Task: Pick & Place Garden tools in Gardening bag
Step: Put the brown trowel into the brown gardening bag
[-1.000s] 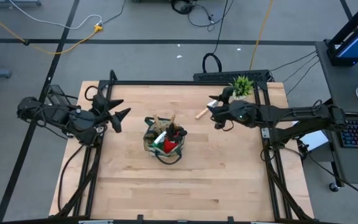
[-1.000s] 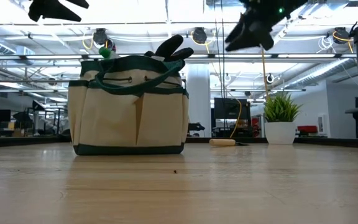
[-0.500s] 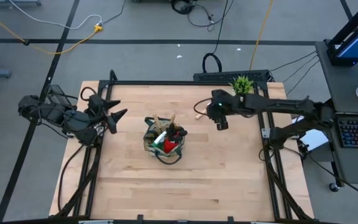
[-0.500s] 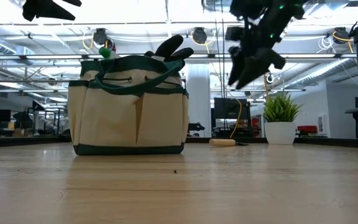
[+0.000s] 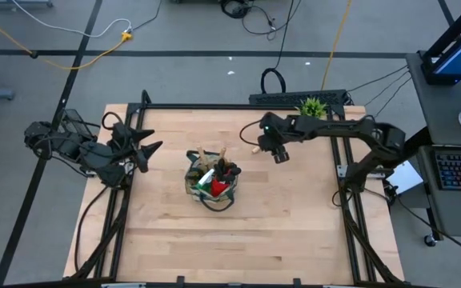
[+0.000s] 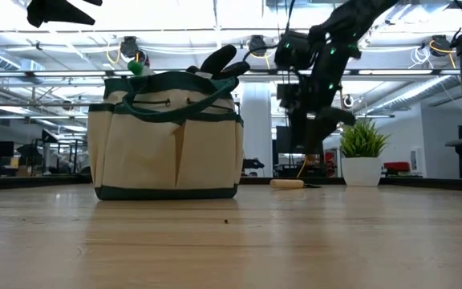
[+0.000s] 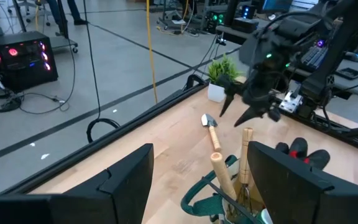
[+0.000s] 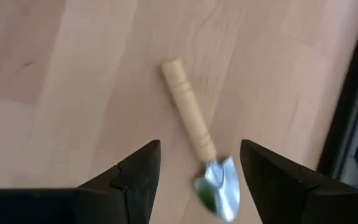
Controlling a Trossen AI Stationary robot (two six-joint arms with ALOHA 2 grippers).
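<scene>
The tan gardening bag with dark green trim stands mid-table, also seen in the low view. It holds wooden-handled tools, a dark glove and a red item. A small metal trowel with a light wooden handle lies flat on the table right of the bag. My right gripper hangs open just above it, pointing steeply down, touching nothing. My left gripper waits open, raised left of the bag.
A small spiky green plant in a white pot stands at the table's far right, behind the trowel. A black frame rail runs along the far edge. Bare wood lies in front of the bag.
My right gripper has come down toward the trowel and tipped from nearly level to pointing steeply down, its arm swinging toward the table's far edge. Its fingers have stayed open. The bag and trowel have not moved.
</scene>
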